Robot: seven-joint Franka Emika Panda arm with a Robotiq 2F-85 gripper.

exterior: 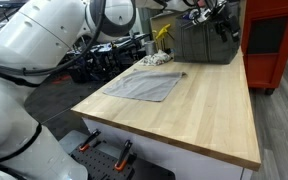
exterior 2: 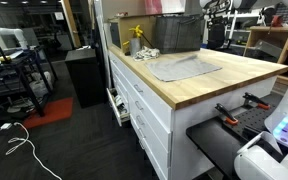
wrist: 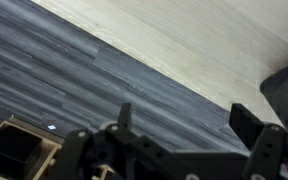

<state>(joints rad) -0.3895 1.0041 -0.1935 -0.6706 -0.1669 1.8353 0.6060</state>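
Observation:
My gripper (wrist: pixel 187 125) is open and empty in the wrist view, its two dark fingers spread wide over grey plank flooring and the pale edge of the wooden table (wrist: pixel 204 45). In both exterior views the gripper (exterior: pixel 219 15) (exterior 2: pixel 216 8) hangs high at the far end of the table (exterior: pixel 194 120), above and beside a dark grey bin (exterior: pixel 204 42) (exterior 2: pixel 176 33). A grey cloth (exterior: pixel 144 84) (exterior 2: pixel 184 68) lies flat on the tabletop, apart from the gripper. A yellow object (exterior: pixel 162 35) (exterior 2: pixel 137 32) stands next to the bin.
A red cabinet (exterior: pixel 274 40) stands beside the table's far end. White drawers (exterior 2: pixel 144 110) sit under the tabletop. Black and orange clamps (exterior: pixel 99 150) are at the near edge. Carts and cables (exterior 2: pixel 14 90) stand on the floor. A dark shape (wrist: pixel 284 90) fills the wrist view's right edge.

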